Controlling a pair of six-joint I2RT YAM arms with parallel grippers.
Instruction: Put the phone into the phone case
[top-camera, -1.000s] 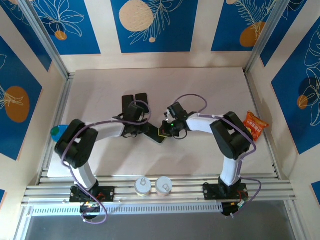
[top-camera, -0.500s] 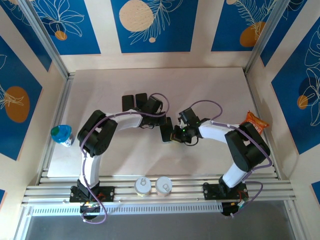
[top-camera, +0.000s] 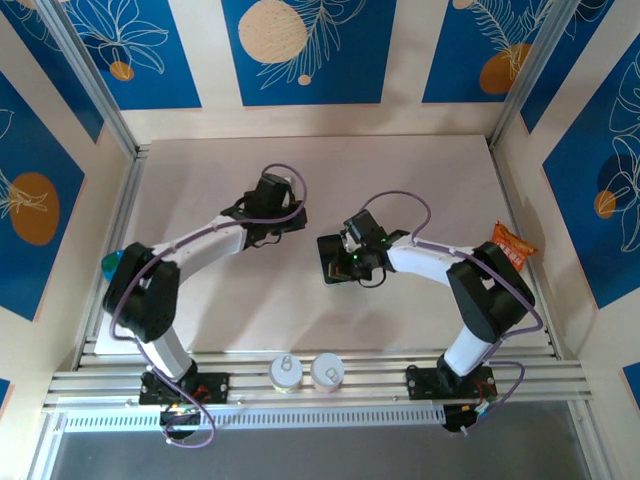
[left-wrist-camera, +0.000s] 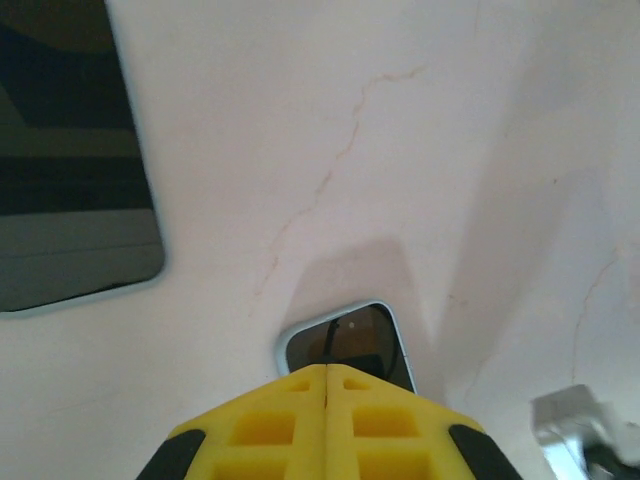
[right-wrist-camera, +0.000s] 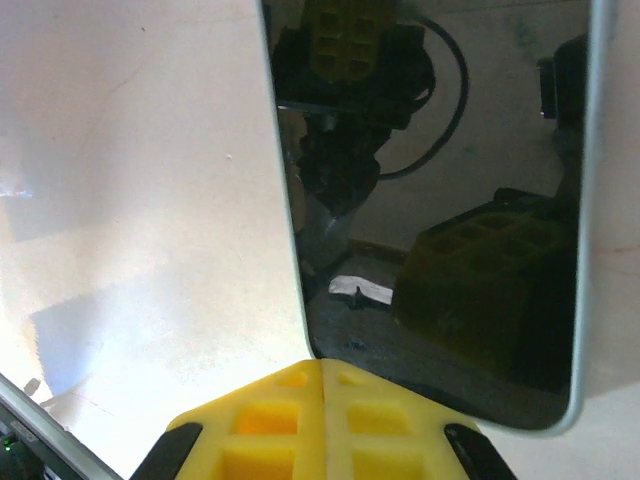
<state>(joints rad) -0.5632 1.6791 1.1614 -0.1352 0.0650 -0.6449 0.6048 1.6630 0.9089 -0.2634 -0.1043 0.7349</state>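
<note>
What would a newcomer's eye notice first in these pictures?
A glossy black phone with a pale rim lies in the middle of the pale table, and the right gripper, yellow fingers shut, is over its corner. The left gripper, also shut, is over a small dark pale-rimmed item farther left. A bright orange snack bag lies at the table's right edge.

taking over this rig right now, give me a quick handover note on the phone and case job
Left gripper: shut, empty, tips high over the corner of a dark light-rimmed slab lying flat on the table; a second slab lies apart from it.
Right gripper: shut, empty, tips over a corner of the phone, glossy face up, flat on the table.
Done: nothing I can confirm; which slab is the case I cannot tell.
Left: find the case, seat the phone in it.
</note>
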